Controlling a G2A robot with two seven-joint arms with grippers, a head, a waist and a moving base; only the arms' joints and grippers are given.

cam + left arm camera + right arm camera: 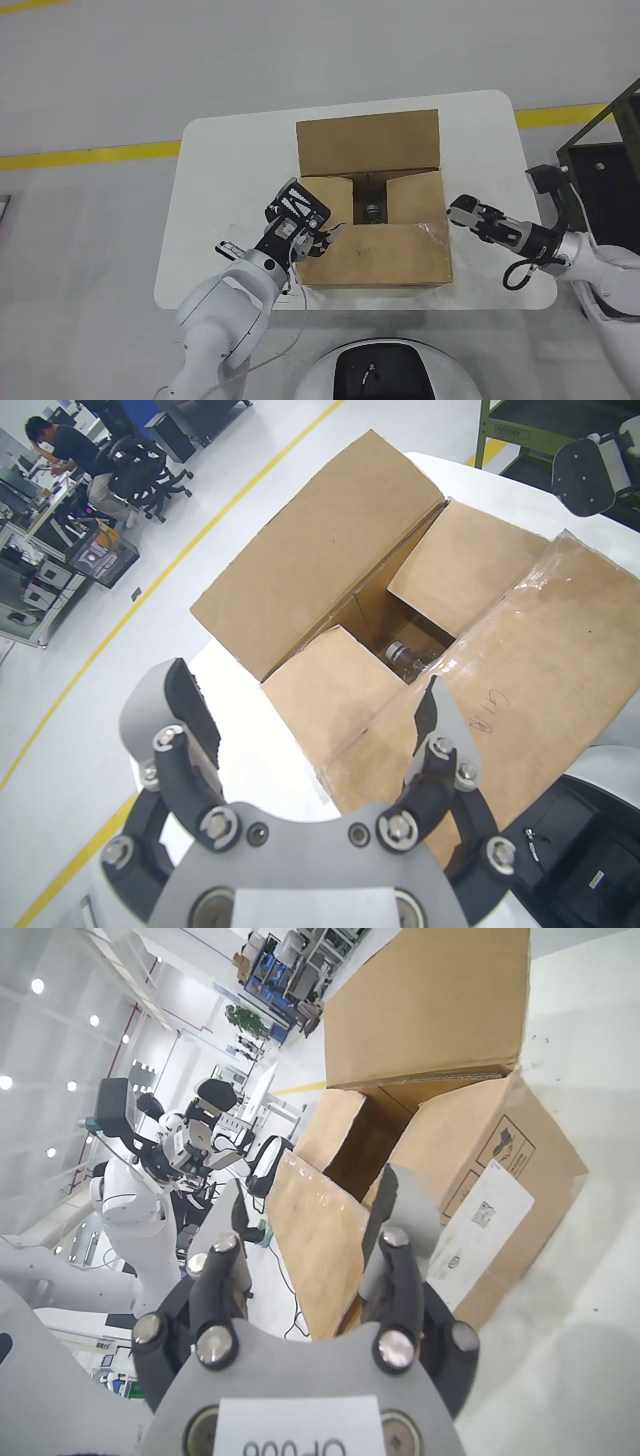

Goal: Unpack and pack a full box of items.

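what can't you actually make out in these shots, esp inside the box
Box contents: in the top and left wrist views the flaps cover all but a middle gap, so the count is unknowable.
Bottle: just cap and shoulder show; the rest lies under the near flap.
Right wrist view: the box's inside is in shadow.
Left gripper: whether a finger touches the near flap is unclear.

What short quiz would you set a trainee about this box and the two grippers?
1. True or false: the cardboard box stands on the floor.
2. What shows through the gap in its top? A) a bottle B) a ball C) a shoe
3. Fill in: the left gripper and the right gripper are both ____.
Key: 1 false, it stands on the white table; 2 A; 3 open.
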